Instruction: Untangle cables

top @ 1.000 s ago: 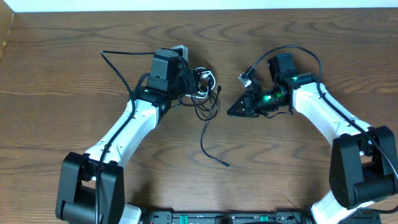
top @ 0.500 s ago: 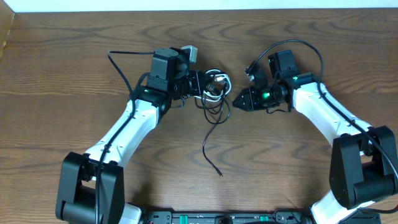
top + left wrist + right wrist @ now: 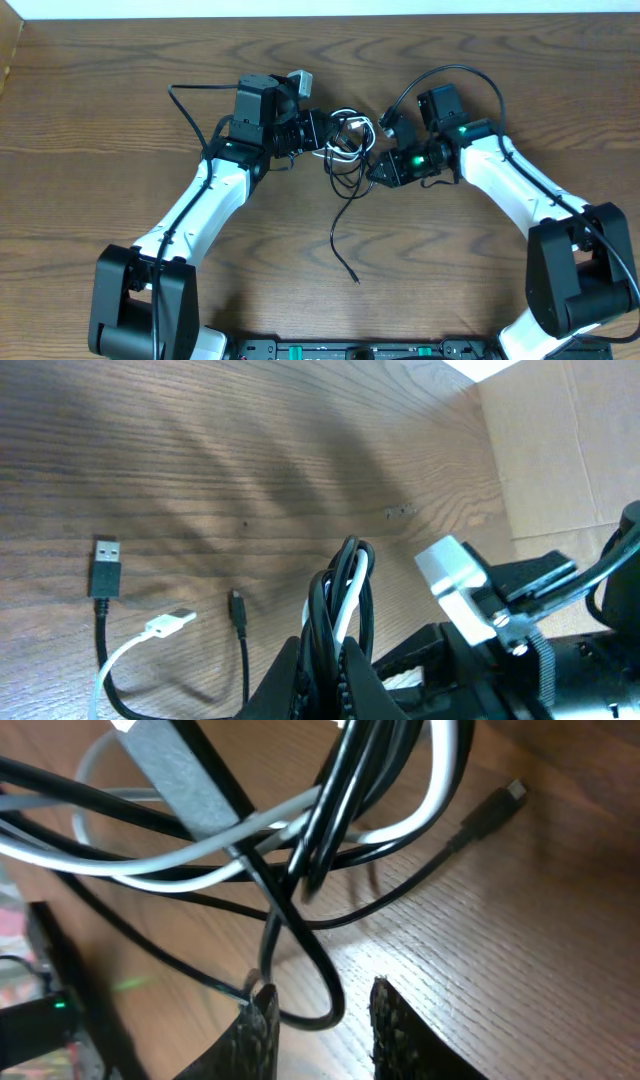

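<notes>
R claw (image 3: 375, 172) has moved in beside tangle, part-open, empty; L claw (image 3: 318, 130) clamps black cable (image 3: 335, 222) + white cable (image 3: 170, 624) loops.

Wooden table (image 3: 100, 120), cardboard box (image 3: 560, 445)

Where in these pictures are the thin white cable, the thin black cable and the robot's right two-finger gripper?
thin white cable (image 3: 172, 624), left wrist view, on its small white plug end.
thin black cable (image 3: 105, 567), left wrist view, on its flat black plug.
right gripper (image 3: 322, 990), right wrist view, midway between its fingertips.
</notes>
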You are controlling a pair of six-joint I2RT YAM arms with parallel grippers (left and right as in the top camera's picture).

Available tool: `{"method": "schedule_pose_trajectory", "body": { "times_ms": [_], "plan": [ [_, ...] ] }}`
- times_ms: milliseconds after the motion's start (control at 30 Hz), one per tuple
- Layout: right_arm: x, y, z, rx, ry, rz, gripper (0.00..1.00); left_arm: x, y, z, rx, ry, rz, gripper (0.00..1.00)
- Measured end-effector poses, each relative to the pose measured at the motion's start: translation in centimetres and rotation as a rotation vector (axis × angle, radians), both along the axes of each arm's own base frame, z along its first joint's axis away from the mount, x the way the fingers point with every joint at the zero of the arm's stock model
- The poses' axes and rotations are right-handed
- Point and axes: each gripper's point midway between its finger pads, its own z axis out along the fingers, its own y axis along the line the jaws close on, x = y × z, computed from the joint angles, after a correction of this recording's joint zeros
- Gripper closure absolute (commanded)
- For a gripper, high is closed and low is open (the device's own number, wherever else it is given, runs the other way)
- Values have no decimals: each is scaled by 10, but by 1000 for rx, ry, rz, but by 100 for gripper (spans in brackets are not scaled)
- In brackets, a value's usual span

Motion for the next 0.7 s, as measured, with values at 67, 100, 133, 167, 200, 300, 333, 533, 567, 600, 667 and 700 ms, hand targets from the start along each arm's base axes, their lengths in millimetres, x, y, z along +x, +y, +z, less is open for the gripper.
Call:
{"method": "schedule_pose_trajectory", "body": {
  "times_ms": [67, 100, 133, 167, 200, 300, 333, 533, 567, 600, 667, 700],
  "plan": [
    [0, -1, -4, -42, -15, 0, 76, 0, 0, 0, -5, 5, 0, 93],
    [1, -1, -7, -70, -27, 1, 76, -1, -1, 0, -9, 9, 0, 92],
    [1, -1, -9, -90, -36, 1, 77, -1, -1, 1, -12, 12, 0, 93],
    [2, -2, -11, -115, -50, 1, 76, -2, -2, 1, -16, 15, -2, 93],
    [2, -1, -12, -130, -61, 3, 76, -2, -2, 1, -21, 19, -3, 93],
    [2, 4, -14, -155, -85, 13, 77, -3, -3, 2, -36, 37, 1, 92],
    [2, 5, -14, -161, -90, 16, 78, -3, -3, 2, -41, 44, 4, 93],
    [4, 13, -15, -191, -134, 29, 99, -3, -3, 2, -69, 92, 36, 93],
    [4, 13, -15, -193, -133, 26, 99, -3, -3, 2, -71, 96, 39, 92],
    [4, 13, -15, -192, -132, 24, 99, -3, -3, 1, -71, 100, 45, 92],
    [3, 14, -14, -185, -127, 23, 99, -1, -1, 0, -58, 95, 60, 93],
    [2, 15, -14, -176, -122, 25, 99, 0, 1, -1, -48, 88, 64, 92]
  ]
}}
